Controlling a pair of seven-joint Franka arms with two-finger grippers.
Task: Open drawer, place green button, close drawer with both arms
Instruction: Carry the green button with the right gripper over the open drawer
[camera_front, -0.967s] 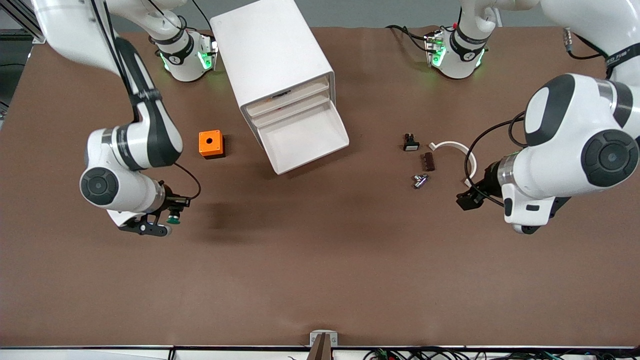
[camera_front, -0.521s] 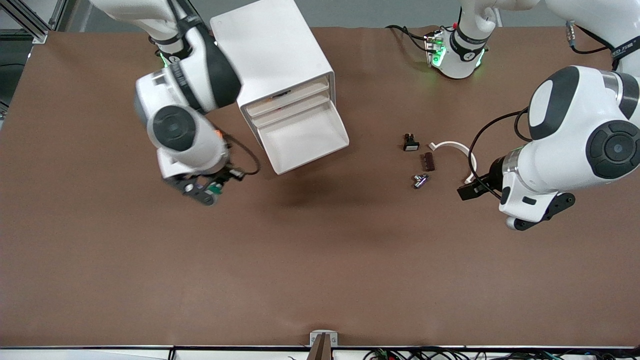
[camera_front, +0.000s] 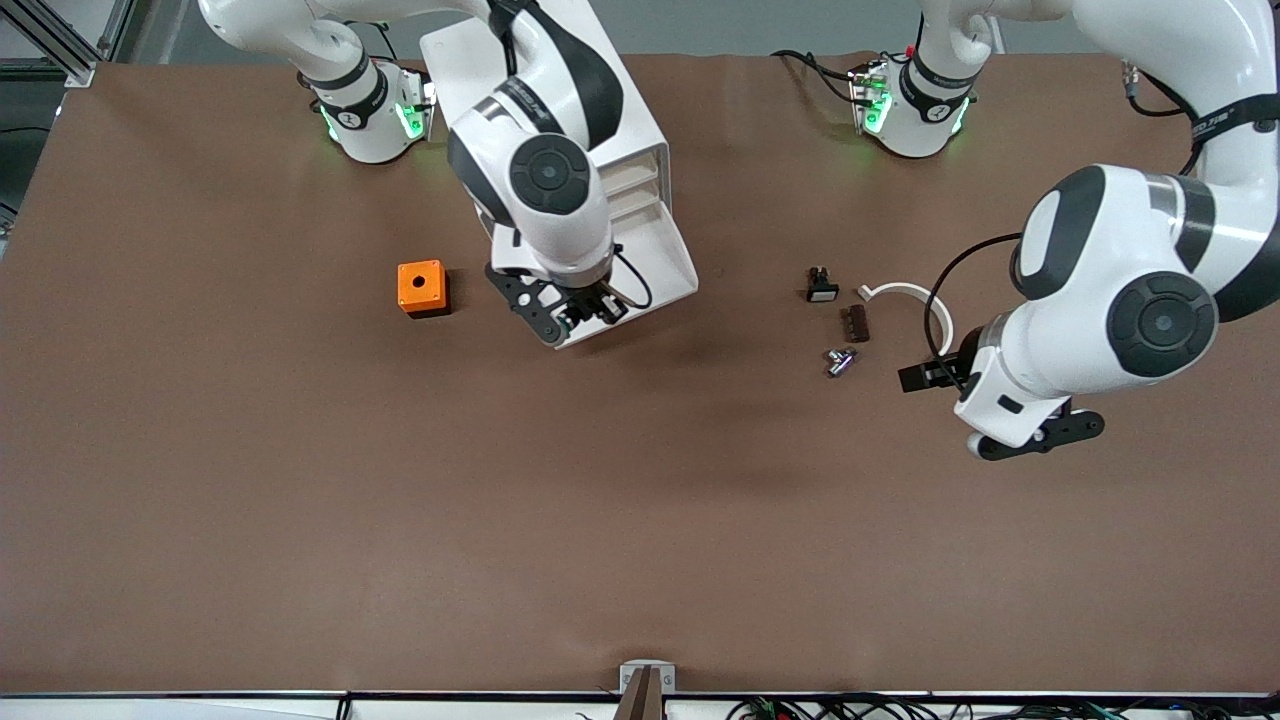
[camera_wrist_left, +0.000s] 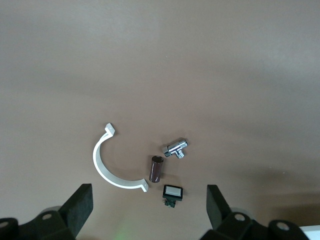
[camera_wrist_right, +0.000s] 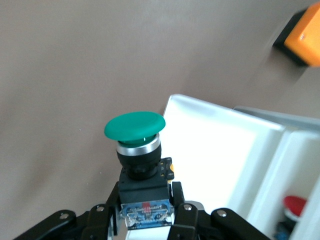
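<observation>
The lower white drawer (camera_front: 662, 262) stands pulled out of the white cabinet (camera_front: 640, 130). In the right wrist view its tray (camera_wrist_right: 220, 160) is bare. My right gripper (camera_front: 566, 318) hangs over the drawer's front corner. It is shut on the button (camera_wrist_right: 135, 131), gripping the black-and-blue body with the green cap pointing away from the fingers (camera_wrist_right: 186, 212). In the front view the button is hidden under the hand. My left gripper (camera_front: 1040, 437) is open and empty over the table, beside the small parts at the left arm's end. Its fingers (camera_wrist_left: 80, 207) stand wide apart.
An orange box with a hole (camera_front: 421, 288) sits beside the cabinet, toward the right arm's end. A black switch with a white face (camera_front: 822, 288), a brown cylinder (camera_front: 857, 322), a chrome fitting (camera_front: 840, 360) and a white curved clip (camera_front: 915, 295) lie near the left gripper. Something red (camera_wrist_right: 295, 205) lies in an upper drawer.
My right arm has swung with the button from the table nearer the camera than the orange box to over the open drawer. My left arm has shifted slightly and turned its hand.
</observation>
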